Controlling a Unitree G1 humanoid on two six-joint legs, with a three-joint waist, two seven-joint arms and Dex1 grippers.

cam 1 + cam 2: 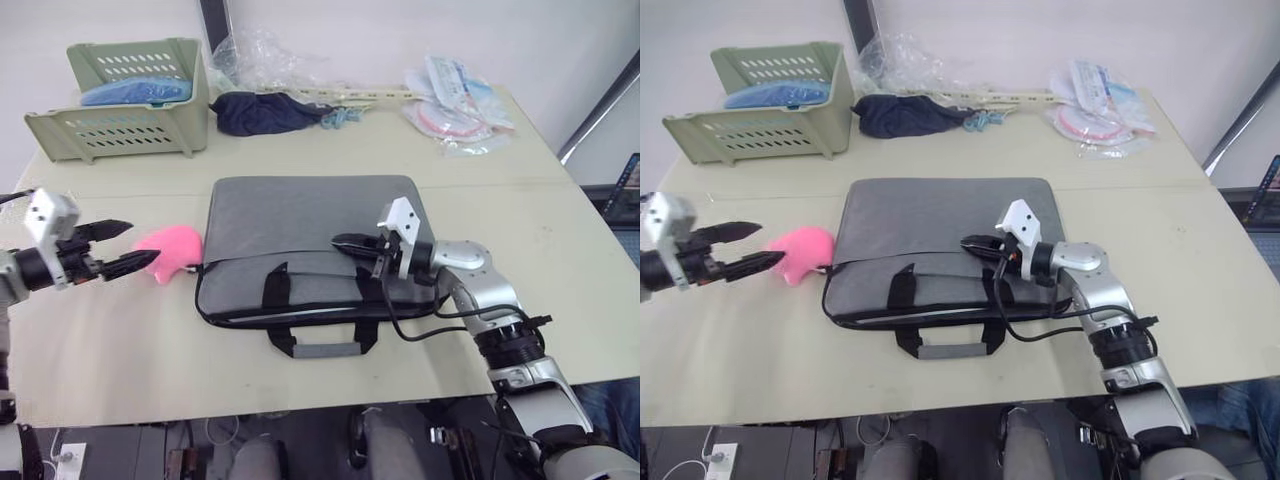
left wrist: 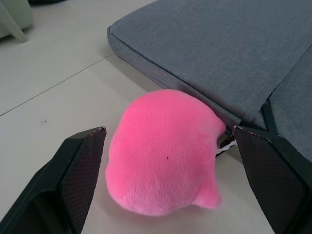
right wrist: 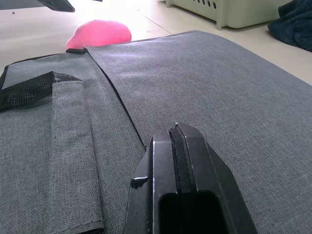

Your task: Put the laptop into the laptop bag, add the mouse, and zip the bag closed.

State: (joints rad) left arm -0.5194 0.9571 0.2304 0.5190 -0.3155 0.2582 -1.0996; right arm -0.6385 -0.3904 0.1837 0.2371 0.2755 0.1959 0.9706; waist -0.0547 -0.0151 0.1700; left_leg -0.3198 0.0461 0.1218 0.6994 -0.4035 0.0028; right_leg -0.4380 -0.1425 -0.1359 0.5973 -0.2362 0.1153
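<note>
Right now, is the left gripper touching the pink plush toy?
Apart. The left wrist view shows the left gripper open, its fingers flanking the pink plush toy with bare table visible between each finger and the plush.

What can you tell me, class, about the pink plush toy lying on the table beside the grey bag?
The pink plush toy is a rounded, fuzzy, soft-looking lump with a small nub at one end. It lies on the pale table, beside the middle of the left edge of the grey fabric laptop bag on the robot's left. The left gripper is open, its black fingers on either side of the toy without touching it.
</note>
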